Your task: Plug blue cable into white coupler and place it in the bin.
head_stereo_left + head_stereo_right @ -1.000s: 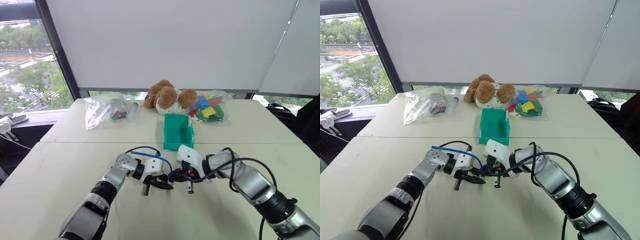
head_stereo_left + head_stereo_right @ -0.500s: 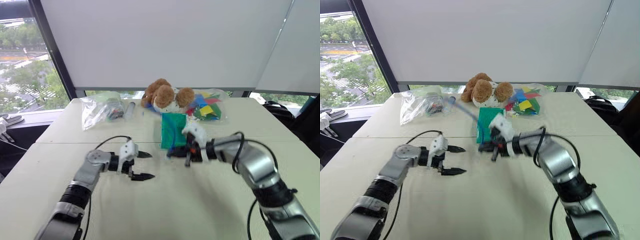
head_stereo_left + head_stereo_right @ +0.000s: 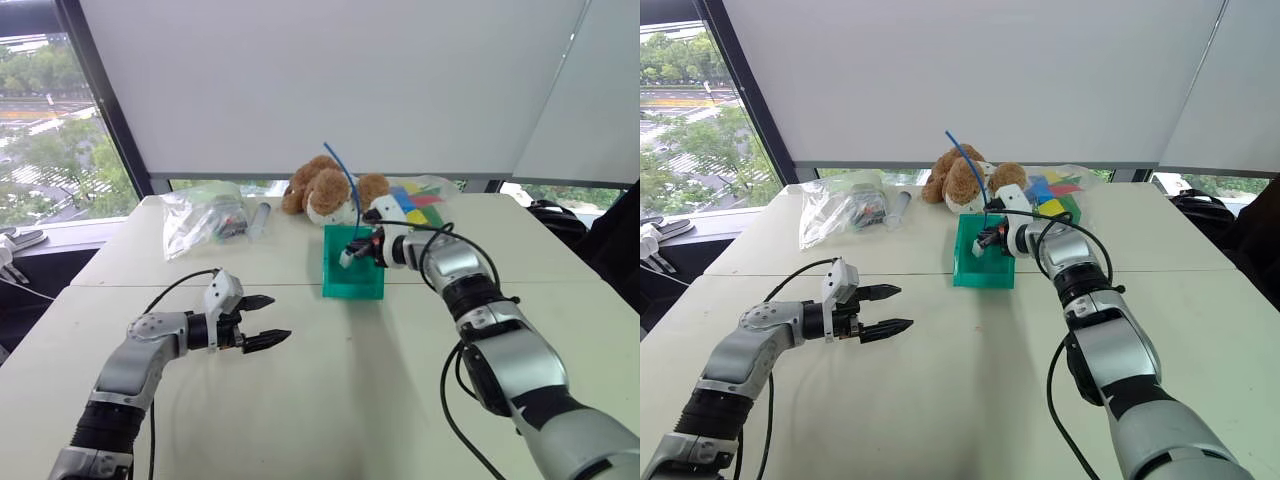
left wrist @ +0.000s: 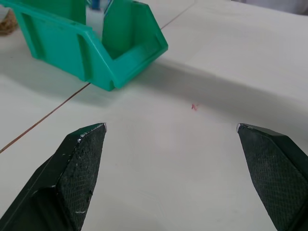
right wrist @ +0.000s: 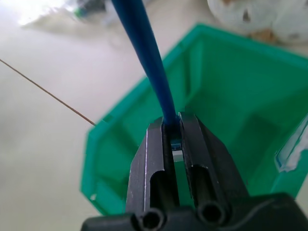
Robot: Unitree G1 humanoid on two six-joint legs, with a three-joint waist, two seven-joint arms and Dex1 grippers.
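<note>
The blue cable (image 3: 345,182) rises from the right gripper (image 5: 174,144), jaws clamped on its plug end, over the teal bin (image 3: 354,289) at centre frame. A pale piece between the jaws may be the white coupler. Step in hand: placement. Next: lower into the bin, then release. Left gripper (image 3: 262,322), lower left, stands wide apart, empty.

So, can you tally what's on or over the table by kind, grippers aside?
Bin: 1
Blue cable: 1
White coupler: 1
Clear bags: 2
Plush dog: 1
Small tube beside the left bag: 1
Total: 7
</note>
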